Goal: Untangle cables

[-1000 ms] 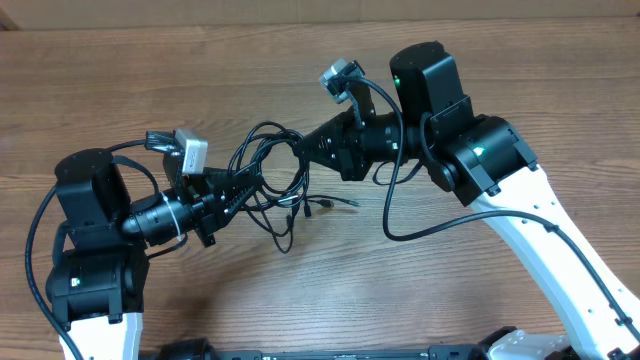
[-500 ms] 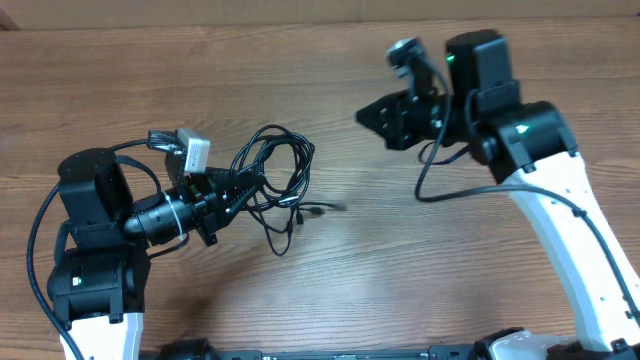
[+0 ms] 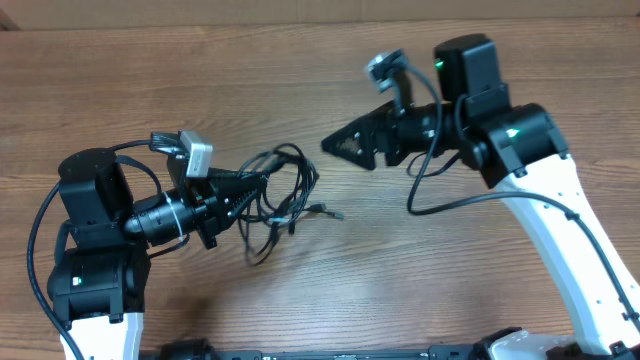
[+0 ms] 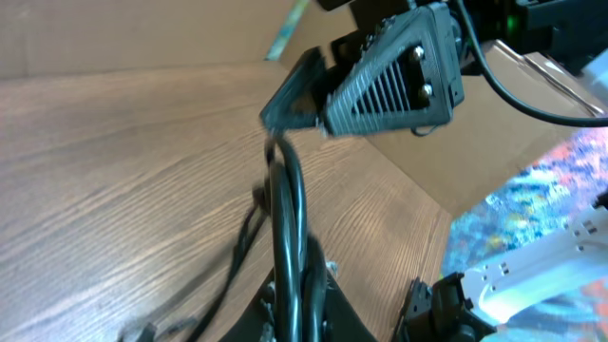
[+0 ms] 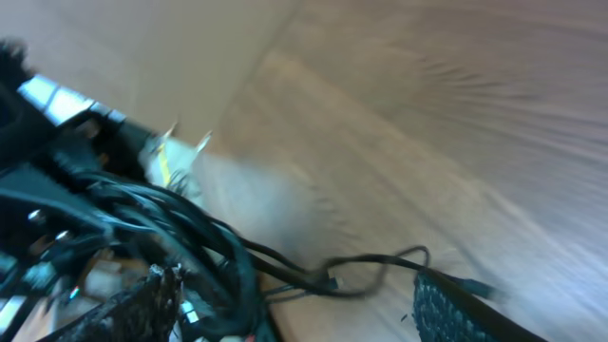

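Overhead: right hand (image 3: 330,146) back nearer cables (image 3: 268,192)

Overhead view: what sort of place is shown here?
Probably a robotics lab bench: a wood-grain table, a left arm and a right arm working at it, and a tangle of black cables held in the left gripper.

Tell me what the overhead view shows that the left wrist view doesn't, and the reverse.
Only overhead: the whole tangled black cable bundle held above the brown wooden table, its loose plug end hanging free, and a sliver of table between the bundle and the black right gripper. Only left wrist: a close look at one loop rising from the black left gripper, and colourful clutter past the table edge. Both: the bundle, the table, and the right gripper facing the left gripper.
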You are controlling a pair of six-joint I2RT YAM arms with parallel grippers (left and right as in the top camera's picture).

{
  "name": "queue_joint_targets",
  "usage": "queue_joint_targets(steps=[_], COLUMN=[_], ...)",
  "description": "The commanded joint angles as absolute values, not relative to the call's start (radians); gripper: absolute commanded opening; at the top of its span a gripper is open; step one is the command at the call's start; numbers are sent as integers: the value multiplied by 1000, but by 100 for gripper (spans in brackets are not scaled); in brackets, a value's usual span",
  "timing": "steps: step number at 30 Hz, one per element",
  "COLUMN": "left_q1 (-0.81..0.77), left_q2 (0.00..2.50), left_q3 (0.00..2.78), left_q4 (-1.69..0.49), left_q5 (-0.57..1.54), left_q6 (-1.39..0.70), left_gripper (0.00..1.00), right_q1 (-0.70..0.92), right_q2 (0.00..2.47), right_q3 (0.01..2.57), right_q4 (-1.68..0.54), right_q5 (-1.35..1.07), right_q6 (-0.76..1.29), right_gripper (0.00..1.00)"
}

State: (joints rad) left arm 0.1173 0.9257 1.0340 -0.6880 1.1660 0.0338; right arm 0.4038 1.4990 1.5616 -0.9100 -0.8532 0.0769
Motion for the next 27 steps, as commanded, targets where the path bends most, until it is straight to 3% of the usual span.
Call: queue_joint_targets(steps=[1, 3, 6, 12, 21, 22, 23, 27], left_q1=[110, 110, 110, 110, 110, 110, 110, 110], left_q2=[914, 914, 914, 914, 914, 914, 914, 914], left_q3=[1050, 1050, 1050, 1050, 1050, 1050, 1050, 1050], left_q4=[-685, -684, -684, -675, -457, -426, -402, -357], left_q5=[1251, 1254, 1256, 1258, 1245, 1245, 1245, 1245], left_q6=[119, 126, 127, 88, -322, -369, -403, -461], left_gripper=[10, 10, 10, 10, 6, 6, 6, 6], right_q1=[447, 465, 486, 524, 589, 593, 595, 596], right_q2=[1481, 1481, 1481, 1482, 1483, 1483, 1483, 1483], right_q3=[1565, 1565, 1565, 1565, 1565, 1565, 1565, 1565], right_q4=[-908, -908, -908, -911, -922, -921, -921, -923], right_q5=[-900, -900, -900, -899, -891, -891, -885, -846], right_q6=[97, 109, 108, 51, -126, -130, -129, -128], right_gripper=[69, 63, 63, 72, 59, 36, 4, 4])
